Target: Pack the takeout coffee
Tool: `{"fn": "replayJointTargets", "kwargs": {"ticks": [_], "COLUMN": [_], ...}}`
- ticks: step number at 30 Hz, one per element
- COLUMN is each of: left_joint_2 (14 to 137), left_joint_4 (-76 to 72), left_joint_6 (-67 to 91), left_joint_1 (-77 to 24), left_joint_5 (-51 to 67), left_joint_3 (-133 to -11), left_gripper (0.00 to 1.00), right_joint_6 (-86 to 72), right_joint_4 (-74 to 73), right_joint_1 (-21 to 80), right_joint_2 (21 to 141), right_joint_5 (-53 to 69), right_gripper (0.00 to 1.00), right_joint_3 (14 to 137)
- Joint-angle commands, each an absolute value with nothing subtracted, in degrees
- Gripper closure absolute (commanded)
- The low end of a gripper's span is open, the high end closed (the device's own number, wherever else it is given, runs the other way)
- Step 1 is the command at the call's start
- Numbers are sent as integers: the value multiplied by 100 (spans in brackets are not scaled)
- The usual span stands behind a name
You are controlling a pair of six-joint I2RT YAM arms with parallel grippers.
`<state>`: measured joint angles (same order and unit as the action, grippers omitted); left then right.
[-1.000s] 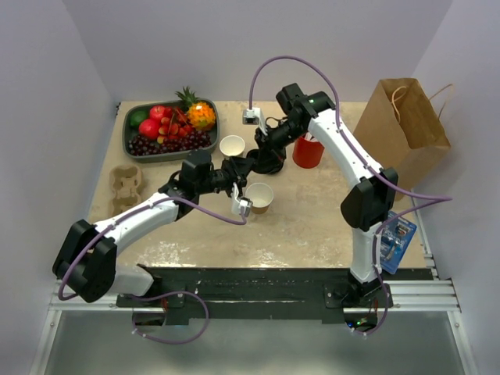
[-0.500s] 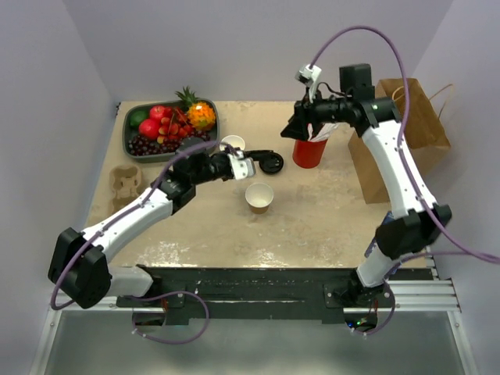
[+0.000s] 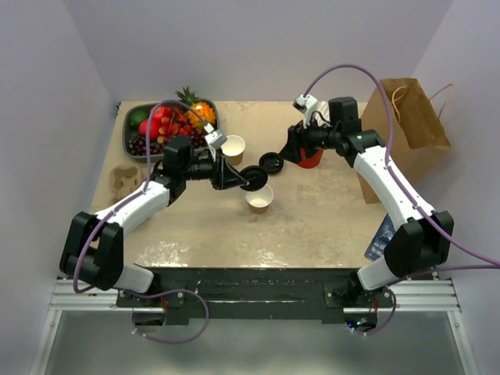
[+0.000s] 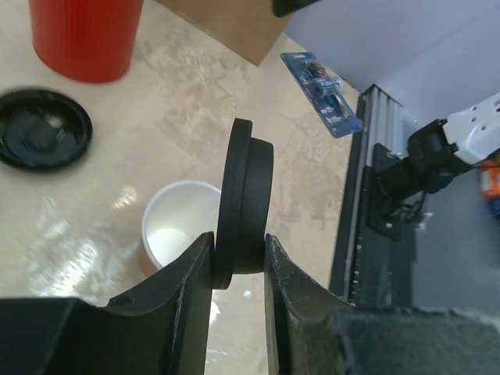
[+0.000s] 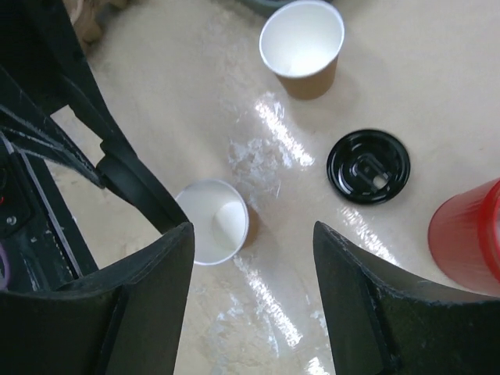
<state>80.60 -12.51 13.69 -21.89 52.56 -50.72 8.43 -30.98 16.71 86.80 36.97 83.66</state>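
The takeout coffee cup (image 3: 259, 198) stands lidless mid-table, white with a tan band and a bare white inside; it also shows in the wrist views (image 4: 176, 233) (image 5: 212, 221). My left gripper (image 3: 234, 176) (image 4: 238, 238) is shut on a round black lid (image 3: 251, 178) (image 4: 246, 205), held on edge just above and left of that cup. A second black lid (image 3: 271, 162) (image 5: 368, 166) lies flat on the table beyond it. My right gripper (image 3: 291, 147) (image 5: 254, 234) hovers open above the table, nothing between its fingers.
A look-alike paper cup (image 3: 233, 147) (image 5: 301, 47) stands behind, and a red cup (image 3: 311, 154) by the right gripper. A fruit tray (image 3: 133, 117) is far left, a cup carrier (image 3: 125, 181) left, a paper bag (image 3: 406, 117) far right, a blue packet (image 4: 324, 94) near right.
The left gripper has carried a black lid back over the middle cup. The right gripper has opened, swung up, then come down beside the red cup.
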Motion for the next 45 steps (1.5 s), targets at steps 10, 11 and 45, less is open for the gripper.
{"fn": "replayJointTargets", "kwargs": {"ticks": [10,11,45], "left_joint_2": [8868,8929,9862], "left_joint_4": [-2381,-2399,-2118], "left_joint_6": [3498,3507,3612], "left_joint_1": [-1916,-1916,-1881], "left_joint_5": [6407,6399,6003], "left_joint_3": [-4614,-4640,-5194], "left_gripper": [100,100,71], "right_joint_6": [149,149,-343], "right_joint_4": [-2469,-2505,-2136], "right_joint_1": [1679,1679,2127], "right_joint_2": [8613,8657,9571], "right_joint_5": [4289,4393,4360], "right_gripper": [23,14,3], "right_joint_3": [7400,7409,6864]}}
